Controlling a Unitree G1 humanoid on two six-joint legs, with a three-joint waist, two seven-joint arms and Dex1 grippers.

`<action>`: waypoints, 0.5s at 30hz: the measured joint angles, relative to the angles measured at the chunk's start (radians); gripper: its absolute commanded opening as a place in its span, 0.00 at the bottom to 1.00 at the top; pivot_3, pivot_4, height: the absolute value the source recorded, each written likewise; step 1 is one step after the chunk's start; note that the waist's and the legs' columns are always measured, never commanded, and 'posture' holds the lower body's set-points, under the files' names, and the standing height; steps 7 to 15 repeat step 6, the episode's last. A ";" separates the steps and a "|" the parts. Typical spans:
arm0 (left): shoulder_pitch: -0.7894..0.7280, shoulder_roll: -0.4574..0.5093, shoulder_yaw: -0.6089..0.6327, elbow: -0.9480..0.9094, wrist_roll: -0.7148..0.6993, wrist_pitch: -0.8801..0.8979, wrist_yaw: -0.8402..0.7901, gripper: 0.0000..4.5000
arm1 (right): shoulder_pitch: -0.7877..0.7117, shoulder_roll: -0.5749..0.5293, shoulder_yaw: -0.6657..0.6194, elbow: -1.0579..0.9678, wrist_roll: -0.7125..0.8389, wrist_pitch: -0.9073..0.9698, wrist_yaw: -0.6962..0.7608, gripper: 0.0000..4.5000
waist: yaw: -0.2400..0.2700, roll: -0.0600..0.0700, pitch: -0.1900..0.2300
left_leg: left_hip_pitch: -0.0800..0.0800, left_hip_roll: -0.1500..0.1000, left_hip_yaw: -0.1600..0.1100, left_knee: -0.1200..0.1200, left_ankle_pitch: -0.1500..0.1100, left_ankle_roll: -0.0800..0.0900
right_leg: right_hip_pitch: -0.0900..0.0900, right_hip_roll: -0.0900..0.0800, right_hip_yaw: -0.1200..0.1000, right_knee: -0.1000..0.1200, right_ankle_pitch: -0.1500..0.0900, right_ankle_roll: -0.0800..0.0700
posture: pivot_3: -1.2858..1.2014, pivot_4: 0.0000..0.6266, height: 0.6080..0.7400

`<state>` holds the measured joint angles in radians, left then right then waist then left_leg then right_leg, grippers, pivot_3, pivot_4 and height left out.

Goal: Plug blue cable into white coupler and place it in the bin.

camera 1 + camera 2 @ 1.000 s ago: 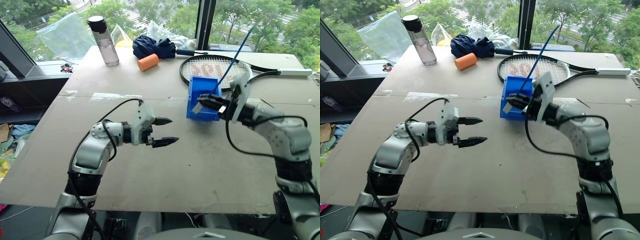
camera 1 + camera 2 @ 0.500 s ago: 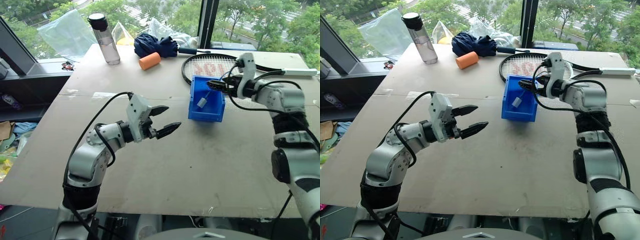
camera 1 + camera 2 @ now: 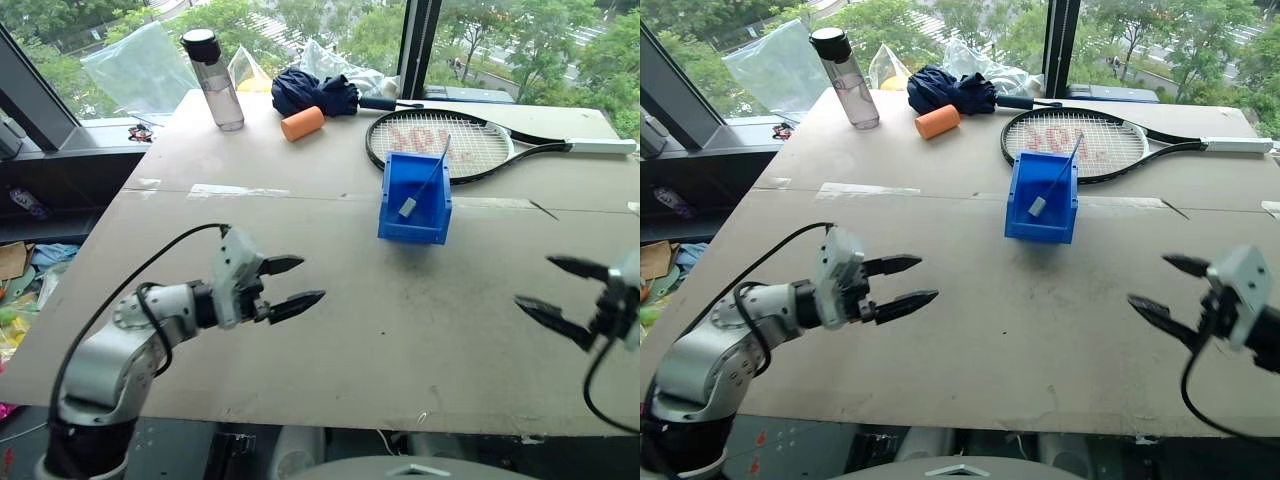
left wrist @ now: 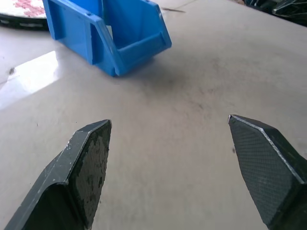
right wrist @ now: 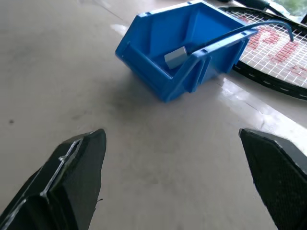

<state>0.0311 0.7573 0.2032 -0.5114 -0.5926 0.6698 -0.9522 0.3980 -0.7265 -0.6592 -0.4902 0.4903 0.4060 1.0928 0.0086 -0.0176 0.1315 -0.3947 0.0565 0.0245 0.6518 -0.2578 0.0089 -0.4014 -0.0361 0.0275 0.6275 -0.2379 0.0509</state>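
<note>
Right wrist view: boxy plastic bin (image 5: 158, 76) holds white coupler (image 5: 175, 56), thin blue cable (image 5: 230, 34); both hands (image 3: 285, 283) (image 3: 562, 295) spread, empty.

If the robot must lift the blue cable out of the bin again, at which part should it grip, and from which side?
Probably the free length of the blue cable where it crosses the rim of the bin and sticks out over the racket. Come from above on the far, racket side: that stretch is clear, while the white coupler lies deep between the walls.
</note>
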 measured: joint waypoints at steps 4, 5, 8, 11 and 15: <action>0.052 0.045 0.050 0.002 -0.009 -0.020 -0.046 0.88 | 0.120 0.036 -0.111 0.001 0.002 -0.103 0.044 1.00 | -0.003 0.000 0.000 | 0.002 0.000 0.002 0.002 0.000 0.000 | 0.000 0.000 0.003 0.000 -0.002 0.004 | 0.52 0.24 1.00; 0.062 0.049 0.059 0.002 -0.016 -0.023 -0.057 0.88 | 0.152 0.054 -0.133 -0.005 0.004 -0.123 0.049 1.00 | -0.001 0.000 0.000 | 0.003 0.000 0.001 0.002 0.000 0.000 | 0.001 0.000 0.003 0.000 -0.002 0.004 | 0.52 0.24 1.00; 0.072 0.053 0.067 0.004 -0.022 -0.026 -0.068 0.88 | 0.186 0.077 -0.146 -0.008 0.006 -0.141 0.050 1.00 | 0.001 -0.001 0.000 | 0.003 0.000 0.001 0.001 0.000 0.000 | 0.001 0.000 0.003 0.000 -0.003 0.004 | 0.52 0.24 1.00; 0.072 0.053 0.067 0.004 -0.022 -0.026 -0.068 0.88 | 0.186 0.077 -0.146 -0.008 0.006 -0.141 0.050 1.00 | 0.001 -0.001 0.000 | 0.003 0.000 0.001 0.001 0.000 0.000 | 0.001 0.000 0.003 0.000 -0.003 0.004 | 0.52 0.24 1.00; 0.072 0.053 0.067 0.004 -0.022 -0.026 -0.068 0.88 | 0.186 0.077 -0.146 -0.008 0.006 -0.141 0.050 1.00 | 0.001 -0.001 0.000 | 0.003 0.000 0.001 0.001 0.000 0.000 | 0.001 0.000 0.003 0.000 -0.003 0.004 | 0.52 0.24 1.00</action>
